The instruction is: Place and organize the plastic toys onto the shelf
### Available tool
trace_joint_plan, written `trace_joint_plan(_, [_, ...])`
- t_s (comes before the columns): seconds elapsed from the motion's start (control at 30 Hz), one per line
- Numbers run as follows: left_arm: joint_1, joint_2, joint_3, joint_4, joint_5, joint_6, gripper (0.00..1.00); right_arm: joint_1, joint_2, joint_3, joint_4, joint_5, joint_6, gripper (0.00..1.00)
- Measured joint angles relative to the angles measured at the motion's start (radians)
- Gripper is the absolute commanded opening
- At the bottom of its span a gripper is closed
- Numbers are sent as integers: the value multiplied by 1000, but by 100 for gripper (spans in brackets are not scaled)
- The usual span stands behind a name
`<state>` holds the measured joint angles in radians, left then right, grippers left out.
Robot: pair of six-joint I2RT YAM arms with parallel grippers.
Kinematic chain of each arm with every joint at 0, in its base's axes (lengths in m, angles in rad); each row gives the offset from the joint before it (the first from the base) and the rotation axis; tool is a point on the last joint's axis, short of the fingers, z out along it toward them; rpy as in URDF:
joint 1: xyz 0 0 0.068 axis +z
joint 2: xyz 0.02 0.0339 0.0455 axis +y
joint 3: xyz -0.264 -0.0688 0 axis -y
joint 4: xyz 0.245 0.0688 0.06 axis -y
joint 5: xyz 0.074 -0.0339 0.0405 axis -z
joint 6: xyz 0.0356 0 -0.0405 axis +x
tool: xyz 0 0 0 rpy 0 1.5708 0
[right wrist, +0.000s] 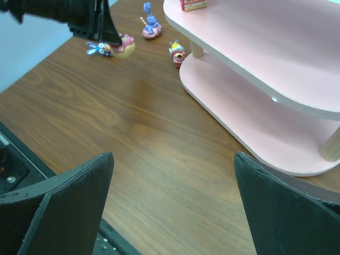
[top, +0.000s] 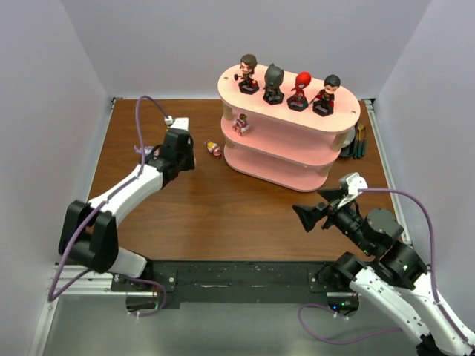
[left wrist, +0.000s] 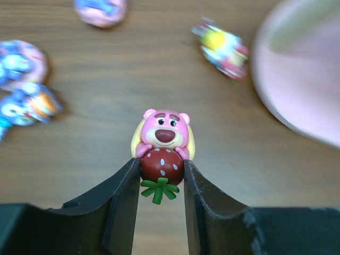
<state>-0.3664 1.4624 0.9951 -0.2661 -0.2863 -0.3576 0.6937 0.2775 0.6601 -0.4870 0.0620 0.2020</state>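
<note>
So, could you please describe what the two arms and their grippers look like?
The left arm and right arm have white shells and bulky black joints. A lilac cable loops along each. The left gripper and right gripper are black, with flat, tapering fingers. A green light glows on the right arm.

A three-tier oval pink shelf [top: 286,132] stands at the far right of the bench [top: 223,208]. Four big-headed plastic figures stand upright in a row on its top board: brown-haired figure [top: 248,73], black-masked figure [top: 274,82], red-masked figure [top: 300,90] and black-haired figure [top: 326,95]. A tiny pink-red toy [top: 240,124] sits at the left end of the middle board. A pink bear toy hugging a red strawberry [left wrist: 162,143] is clamped between the jaws of the left gripper [left wrist: 160,162]. Blurred purple-blue toys [left wrist: 21,64] and a yellow-red toy [left wrist: 222,47] lie on the bench nearby.
</note>
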Motion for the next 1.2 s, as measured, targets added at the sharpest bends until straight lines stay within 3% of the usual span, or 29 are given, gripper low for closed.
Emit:
trace_joint_plan(0.3, [-178, -291, -105, -94, 52, -79, 6, 0, 111, 102, -95, 23, 55, 98])
trace_joint_plan(0.53, [-383, -322, -73, -117, 79, -138, 6, 0, 138, 106, -121, 42, 58, 99])
trace_joint_plan(0.87, [-560, -192, 161, -109, 34, -175, 6, 0, 51, 106, -151, 59, 51, 98])
trace_joint_plan(1.2, [-570, 28, 402, -94, -34, -126, 6, 0, -50, 74, -145, 24, 53, 99])
